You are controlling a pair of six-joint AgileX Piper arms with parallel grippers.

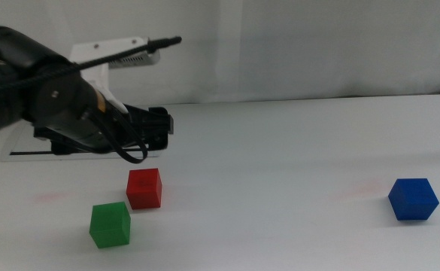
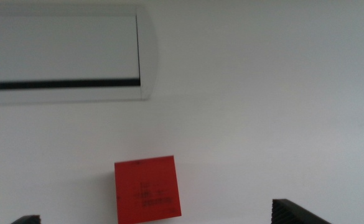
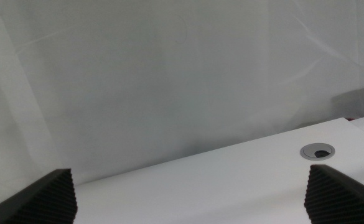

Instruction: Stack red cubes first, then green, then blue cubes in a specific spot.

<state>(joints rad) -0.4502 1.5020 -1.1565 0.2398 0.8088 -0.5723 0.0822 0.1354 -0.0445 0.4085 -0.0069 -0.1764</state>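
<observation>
**While the left arm hangs over the red cube, nothing is stacked**

With jaws spread wide and empty, the left gripper hovers above the table, just behind the red cube. Green cube sits just beside red; blue cube lies well apart. Right gripper waits, jaws apart, empty.

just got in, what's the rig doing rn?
Nothing is stacked yet. The left gripper hangs over the table just behind the red cube, jaws open and empty; its wrist camera shows the cube between the jaws. The green cube sits in front of the red one and to its left, close but apart. The blue cube sits alone far to the right. The right gripper waits, open, out of the middle view.
</observation>
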